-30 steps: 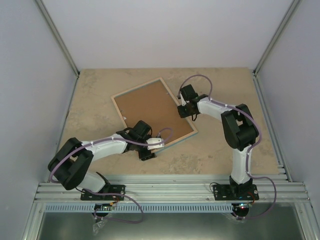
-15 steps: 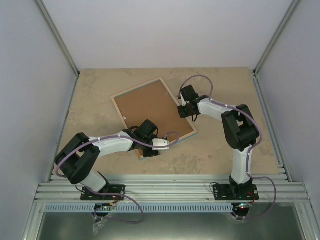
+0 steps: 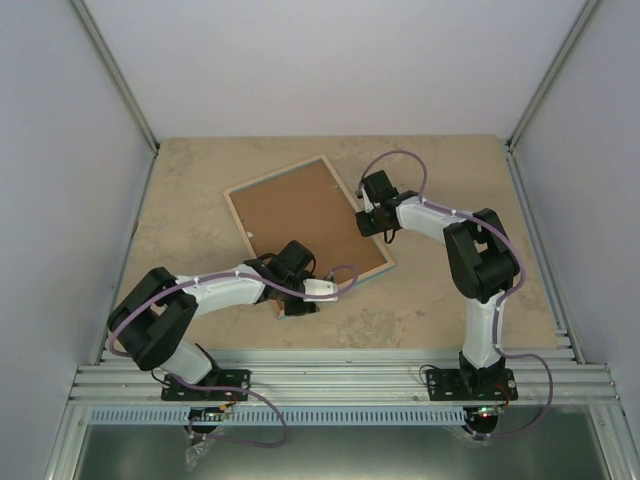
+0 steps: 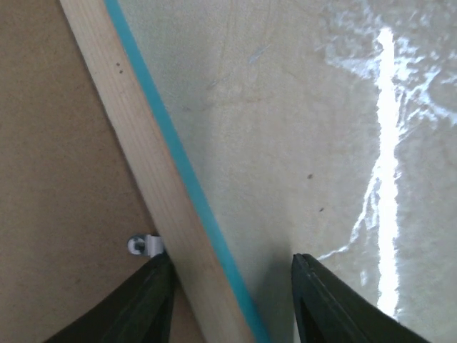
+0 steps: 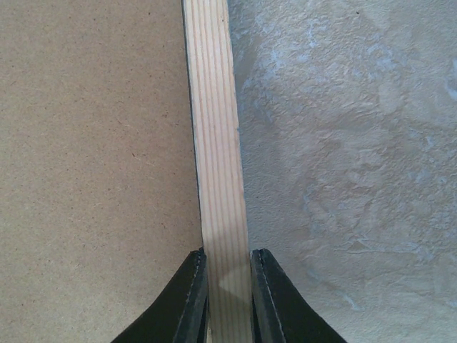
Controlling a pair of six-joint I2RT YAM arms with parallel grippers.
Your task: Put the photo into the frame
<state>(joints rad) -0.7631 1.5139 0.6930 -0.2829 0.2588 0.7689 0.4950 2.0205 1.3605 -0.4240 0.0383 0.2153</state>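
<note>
Frame: the frame (image 3: pixel 277 176) lies flat on the table (image 3: pixel 450 180), bare wood face up, turned at a slant between my two arms.
Backing board: a brown backing board (image 3: pixel 300 225) fills the frame inside the rim.
Right gripper: my right gripper (image 5: pixel 228 254) sits on the frame's right long side, just nearer than its middle.
Right jaws: clamped on the wooden rim, one finger on the board side and one on the table side, both pressed against the wood.
Left gripper: my left gripper (image 4: pixel 230 261) straddles the rim close to the frame's near corner.
Left jaws: apart, not gripping. My inner finger (image 4: pixel 150 307) stands on the board side right against the rim. My outer finger (image 4: pixel 321 307) stands clear of it, with bare table showing between finger and frame.
Turquoise strip: a thin turquoise strip (image 4: pixel 178 157) runs along the rim's outer side, next to the table.
Silver tab: a small silver tab (image 4: pixel 141 246) sits on the board, touching the rim, just beyond my inner finger's tip.
</note>
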